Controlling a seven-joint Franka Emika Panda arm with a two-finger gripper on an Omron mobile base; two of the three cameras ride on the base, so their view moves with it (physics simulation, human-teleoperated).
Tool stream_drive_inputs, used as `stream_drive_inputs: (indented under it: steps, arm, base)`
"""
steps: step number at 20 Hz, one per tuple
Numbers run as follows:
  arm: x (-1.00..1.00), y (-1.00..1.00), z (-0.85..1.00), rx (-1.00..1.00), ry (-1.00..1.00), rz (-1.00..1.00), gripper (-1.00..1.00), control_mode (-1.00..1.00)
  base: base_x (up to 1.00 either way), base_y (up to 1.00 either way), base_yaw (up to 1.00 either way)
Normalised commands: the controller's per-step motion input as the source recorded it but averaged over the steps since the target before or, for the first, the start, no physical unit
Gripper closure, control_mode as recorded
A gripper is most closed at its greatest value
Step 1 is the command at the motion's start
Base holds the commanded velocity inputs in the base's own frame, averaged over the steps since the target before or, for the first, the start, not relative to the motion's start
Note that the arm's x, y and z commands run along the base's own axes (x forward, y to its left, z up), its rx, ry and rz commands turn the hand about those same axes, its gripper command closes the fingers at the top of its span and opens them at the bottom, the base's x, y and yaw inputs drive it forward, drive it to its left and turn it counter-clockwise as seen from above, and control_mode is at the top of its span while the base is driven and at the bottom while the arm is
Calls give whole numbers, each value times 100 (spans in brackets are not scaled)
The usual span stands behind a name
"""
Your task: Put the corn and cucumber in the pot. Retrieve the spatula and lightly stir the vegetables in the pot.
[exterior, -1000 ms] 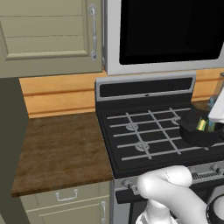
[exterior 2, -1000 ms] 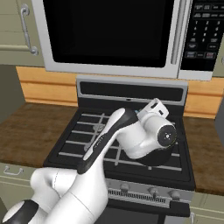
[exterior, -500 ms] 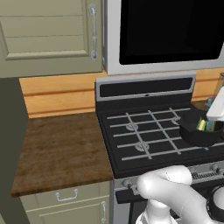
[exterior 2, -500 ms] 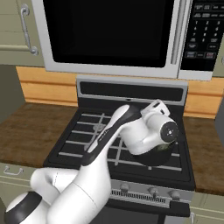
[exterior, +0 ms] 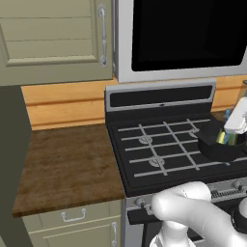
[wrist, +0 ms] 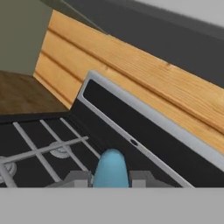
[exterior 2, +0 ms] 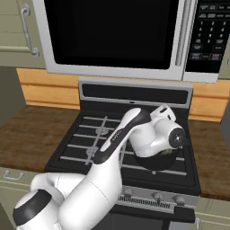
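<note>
The black pot [exterior: 215, 148] stands on the stove's right front burner. The yellow corn [exterior: 220, 138] and a sliver of dark green cucumber [exterior: 228, 140] show inside it. My gripper [wrist: 110, 180] is shut on the light-blue spatula [wrist: 111, 168], which rises between the two fingertips [wrist: 78, 178] in the hand view. My white wrist [exterior: 236, 119] stays tilted above the pot. From the right base view the hand covers most of the pot [exterior 2: 155, 162], and the spatula's blade is hidden.
The gas stove [exterior: 159, 149] with grey grates has a raised back panel [wrist: 131, 131] and a wooden backsplash [wrist: 144, 74] behind it. A microwave [exterior 2: 117, 36] hangs low above. A brown counter [exterior: 62, 164] lies to the left, with cabinets over it.
The hand has rolled and shifted slightly right over the pot, still shut on the spatula. The pot and the stove have not moved.
</note>
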Motion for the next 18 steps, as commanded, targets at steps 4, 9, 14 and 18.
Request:
stream_drive_inputs:
  steps: [4,9,14,18]
  arm:
    - [28,-31,-27,4,0,7,100,-100]
    - [-8,-50,-19,3,-4,11,100,-100]
    - [-15,-49,-21,1,-6,15,100,-100]
    - [-21,-31,-22,0,-7,19,100,-100]
  base:
    - [0,0,0]
    - [0,0,0]
    - [0,0,0]
    - [0,0,0]
